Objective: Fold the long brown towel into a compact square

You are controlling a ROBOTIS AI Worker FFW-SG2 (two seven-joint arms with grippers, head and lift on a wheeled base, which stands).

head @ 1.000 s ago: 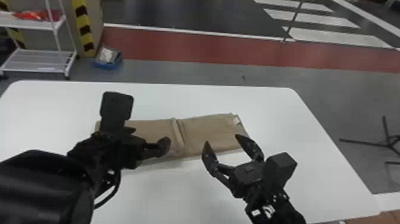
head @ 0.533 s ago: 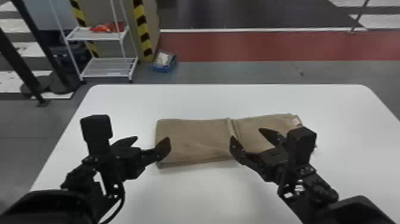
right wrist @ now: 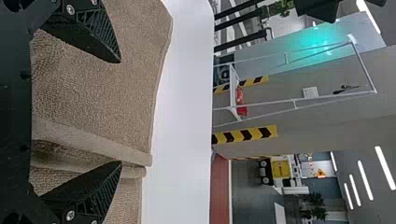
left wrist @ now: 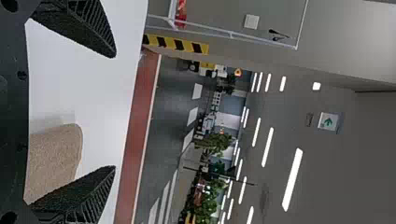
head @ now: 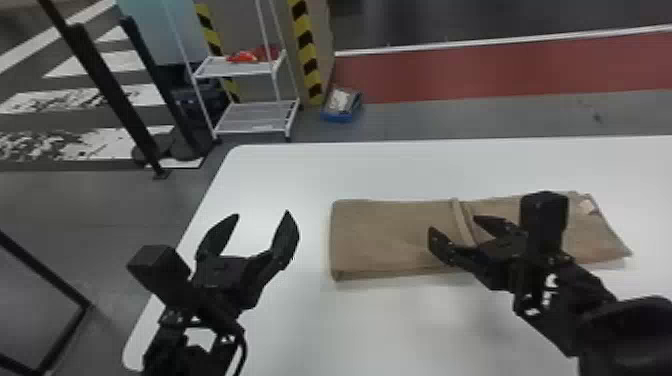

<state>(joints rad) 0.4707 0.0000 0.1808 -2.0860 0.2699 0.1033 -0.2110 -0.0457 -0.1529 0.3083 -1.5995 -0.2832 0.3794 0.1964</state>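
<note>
Right pincer [head: 455,224], fingers apart, hangs at the brown towel's [head: 385,235] middle, close by its crosswise ridge [head: 462,220], and looks farther away than the left pincer [head: 262,215], likewise spread, just off the left end. Lengthwise, the towel lies left to right across the counter [head: 425,330].

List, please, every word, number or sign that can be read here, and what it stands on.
No words or numbers are legible.
Green arrow: on the white sign high in the room.
Orange triangle on a white panel: too small to read.
Pale patch on the towel: unreadable.
</note>
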